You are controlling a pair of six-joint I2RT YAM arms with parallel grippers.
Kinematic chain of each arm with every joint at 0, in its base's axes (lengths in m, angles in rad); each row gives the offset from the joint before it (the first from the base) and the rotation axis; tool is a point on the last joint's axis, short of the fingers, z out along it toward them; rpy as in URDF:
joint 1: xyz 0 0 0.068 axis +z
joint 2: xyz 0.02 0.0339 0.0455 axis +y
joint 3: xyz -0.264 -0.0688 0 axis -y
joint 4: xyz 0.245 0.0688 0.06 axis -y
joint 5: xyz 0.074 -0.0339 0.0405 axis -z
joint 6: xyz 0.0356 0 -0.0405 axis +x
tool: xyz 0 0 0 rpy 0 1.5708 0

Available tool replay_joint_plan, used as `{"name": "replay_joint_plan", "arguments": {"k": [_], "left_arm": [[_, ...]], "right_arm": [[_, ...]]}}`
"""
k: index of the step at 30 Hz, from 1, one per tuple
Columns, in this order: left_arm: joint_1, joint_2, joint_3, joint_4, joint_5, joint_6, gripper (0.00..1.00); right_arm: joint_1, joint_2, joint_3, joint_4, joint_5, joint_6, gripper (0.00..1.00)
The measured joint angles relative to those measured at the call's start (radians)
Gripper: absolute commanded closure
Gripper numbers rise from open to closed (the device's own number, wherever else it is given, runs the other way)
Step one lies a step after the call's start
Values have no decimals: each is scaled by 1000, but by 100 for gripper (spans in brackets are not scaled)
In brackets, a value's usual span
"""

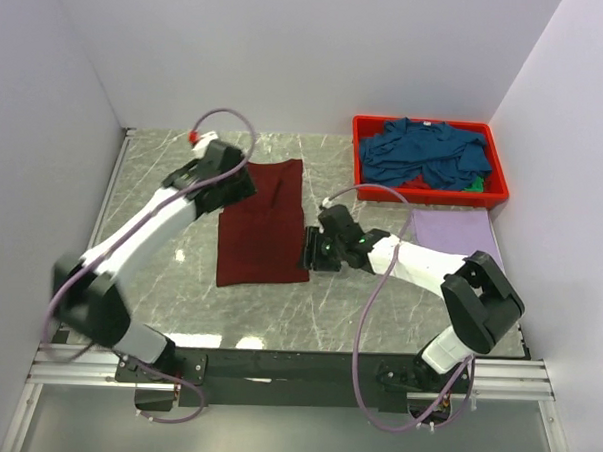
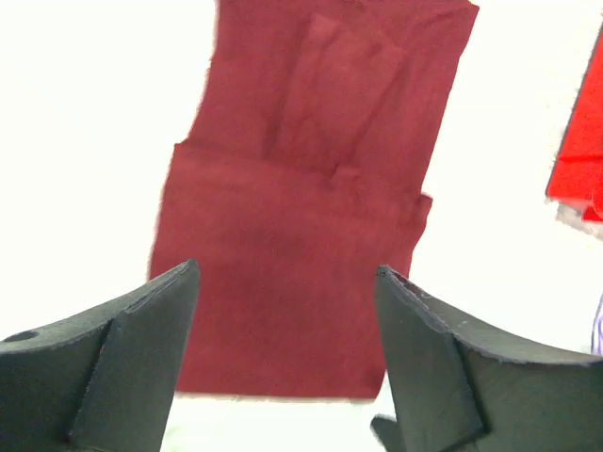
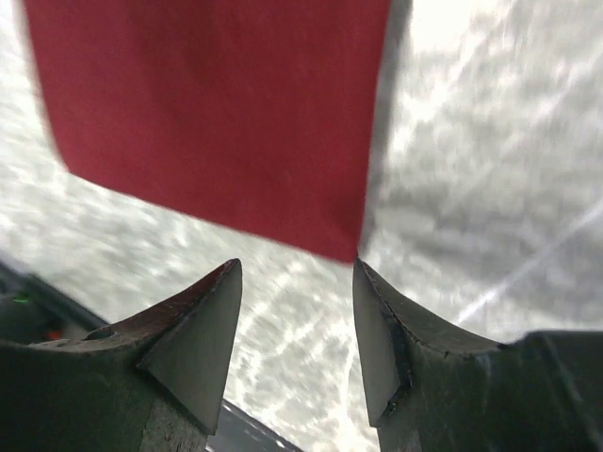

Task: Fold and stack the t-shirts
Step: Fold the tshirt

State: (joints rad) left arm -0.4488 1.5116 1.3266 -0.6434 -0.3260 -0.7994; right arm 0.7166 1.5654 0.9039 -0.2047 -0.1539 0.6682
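So the maroon t-shirt [image 1: 264,224] is lying flat on the marble table [image 1: 278,315], a bit left of the middle, folded into a long narrow strip running front to back. You can see the tucked-in sleeve layers making creases near its far end. The left arm's fingers [image 1: 233,188] are hanging over the far left part of it, spread wide with nothing in them, and from the left wrist view pretty much the whole strip shows in the gap between them. The right arm's fingers [image 1: 312,248] are down low just beside the shirt's right edge, near the front corner. They're apart too and aren't pinching anything. In the right wrist view the corner of the cloth sits just ahead of the gap, with only bare marble between the tips. Over on the right, a pale lavender t-shirt [image 1: 451,233] lies folded flat, well apart from the maroon one. Right behind it, at the back right corner, the red bin [image 1: 356,158] holds a rumpled heap of teal-blue t-shirts [image 1: 425,151].
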Motion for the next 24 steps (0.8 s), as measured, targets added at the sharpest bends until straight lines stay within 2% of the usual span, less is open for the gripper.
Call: {"name": "replay_joint_plan", "arguments": {"k": [3, 5, 9, 15, 24], "left_arm": [[12, -158, -103, -10, -5, 10, 16], [21, -235, -183, -14, -5, 27, 11], [29, -348, -356, -22, -10, 56, 10], [32, -387, -483, -25, -12, 75, 10], [32, -386, -546, 17, 16, 82, 11]], "right_arm": [[59, 14, 34, -108, 76, 3, 42], [88, 45, 78, -174, 120, 6, 42], [114, 110, 155, -242, 176, 13, 44], [118, 190, 229, -317, 222, 22, 49], [135, 285, 293, -376, 244, 26, 52]]}}
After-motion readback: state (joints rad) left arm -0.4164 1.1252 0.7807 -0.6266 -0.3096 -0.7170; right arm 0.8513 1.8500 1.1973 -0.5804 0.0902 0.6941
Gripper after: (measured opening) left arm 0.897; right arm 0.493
